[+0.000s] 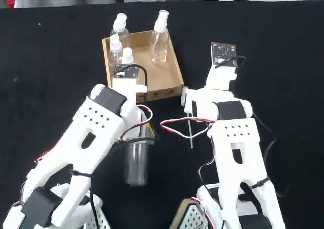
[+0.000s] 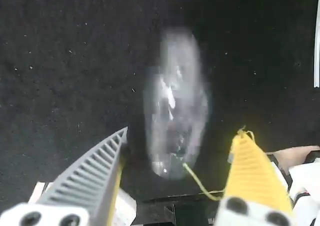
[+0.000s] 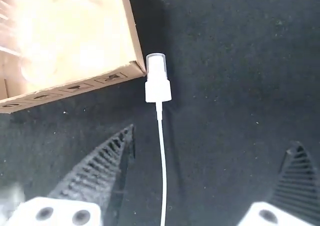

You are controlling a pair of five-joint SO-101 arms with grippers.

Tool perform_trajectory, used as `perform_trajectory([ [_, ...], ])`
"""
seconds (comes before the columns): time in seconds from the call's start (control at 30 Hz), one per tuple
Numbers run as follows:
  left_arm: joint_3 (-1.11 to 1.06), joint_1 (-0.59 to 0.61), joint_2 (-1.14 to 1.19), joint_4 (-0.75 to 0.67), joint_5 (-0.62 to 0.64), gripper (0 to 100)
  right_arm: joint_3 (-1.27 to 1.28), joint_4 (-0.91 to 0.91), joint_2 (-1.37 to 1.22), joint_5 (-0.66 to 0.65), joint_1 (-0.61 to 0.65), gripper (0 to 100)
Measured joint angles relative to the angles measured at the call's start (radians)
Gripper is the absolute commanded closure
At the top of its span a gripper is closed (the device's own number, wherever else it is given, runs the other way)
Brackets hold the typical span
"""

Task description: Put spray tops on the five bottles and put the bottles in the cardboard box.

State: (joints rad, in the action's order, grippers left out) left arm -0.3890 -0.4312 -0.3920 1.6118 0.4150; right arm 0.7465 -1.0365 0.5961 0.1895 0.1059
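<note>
Left pincer (image 2: 183, 132): open, its grey and yellow fingers spread wide and holding nothing, hanging over the bare bottle.
Bare bottle (image 1: 136, 164): clear, with no spray top on it. It is on its side and still moving, out in front of the near wall of the cardboard box (image 1: 164, 93), apart from it and beneath the left arm.
Right pincer (image 3: 214, 137): open wide and gripping nothing, with one black finger on each side of the spray top's tube and neither touching it.
Spray top (image 3: 158, 82): white, lying loose on the bench. Its head is right at the box's near corner on the right arm's side; whether it touches the cardboard cannot be told. Its thin tube runs straight away from the box, between the right pincer's fingers.
Cardboard box: open-topped and shallow, sitting flat on the bench.
Three bottles (image 1: 126, 56): clear, each with a white spray top, standing together inside the box along the wall on the left arm's side.
Lone bottle (image 1: 161, 36): clear and topped, upright inside the box, near the wall on the right arm's side and apart from the three.
Bench: black cloth surface under the box.
</note>
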Motion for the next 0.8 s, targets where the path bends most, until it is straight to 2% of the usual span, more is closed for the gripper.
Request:
perform_trajectory([
  [0.3, 0.025, 0.015, -0.003, 0.011, 0.000, 70, 0.000, 0.000, 0.000, 0.000, 0.000, 59.9],
  [0.63, 0.094, 0.157, -0.146, 0.035, -0.026, 70, 0.000, 0.000, 0.000, 0.000, 0.000, 60.2],
  [0.8, 0.092, 0.276, -0.218, 0.035, -0.058, 70, 0.000, 0.000, 0.000, 0.000, 0.000, 60.2],
])
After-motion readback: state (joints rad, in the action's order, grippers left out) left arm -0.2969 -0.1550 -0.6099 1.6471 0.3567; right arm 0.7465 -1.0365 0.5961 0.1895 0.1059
